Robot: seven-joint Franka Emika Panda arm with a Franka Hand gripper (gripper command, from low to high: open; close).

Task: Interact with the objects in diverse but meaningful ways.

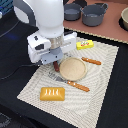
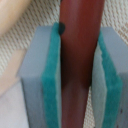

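While my end effector [image 2: 77, 75] sits closed on the dark brown sausage [image 2: 80, 60], both green pads [image 2: 50, 85] pressing its sides, I judge the grasp made and a lift due next, straight up so the sausage clears the round tan plate [image 1: 73, 68] just beside it. Farther out lie the orange ridged bread block [image 1: 52, 93] and the flat yellow red-labelled box [image 1: 85, 45] on the woven mat [image 1: 105, 95]. My arm [image 1: 42, 17] reaches down nearly vertical over the counter [image 1: 10, 50].
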